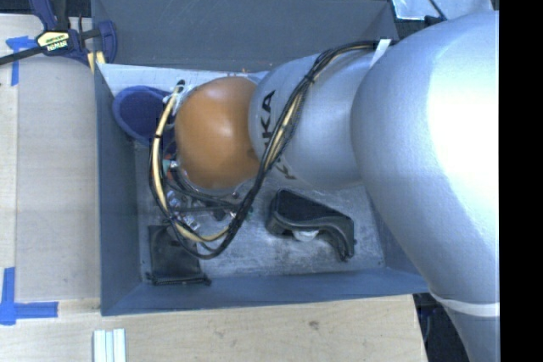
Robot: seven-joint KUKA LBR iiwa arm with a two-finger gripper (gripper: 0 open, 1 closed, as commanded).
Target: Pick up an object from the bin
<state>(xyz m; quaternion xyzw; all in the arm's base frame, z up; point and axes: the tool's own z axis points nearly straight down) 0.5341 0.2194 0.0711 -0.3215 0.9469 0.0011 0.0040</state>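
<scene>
Orange wrist cover (212, 140) over bin (254, 294) left; arm lettering (268, 113) partly hidden.

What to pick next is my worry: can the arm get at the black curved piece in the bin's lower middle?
Probably yes. The black curved piece lies alone on the bare bin floor with nothing on it, and the orange wrist cover hangs just left of it.

Illumination: even and moderately bright, from above. The silver arm (407, 123) carries a broad pale sheen along its upper surface. The orange cover (212, 140) shows one soft highlight and no hard glare. The arm shades the floor of the bin (254, 30); the near left corner is darkest. The ground beyond the far wall reads near-black.
</scene>
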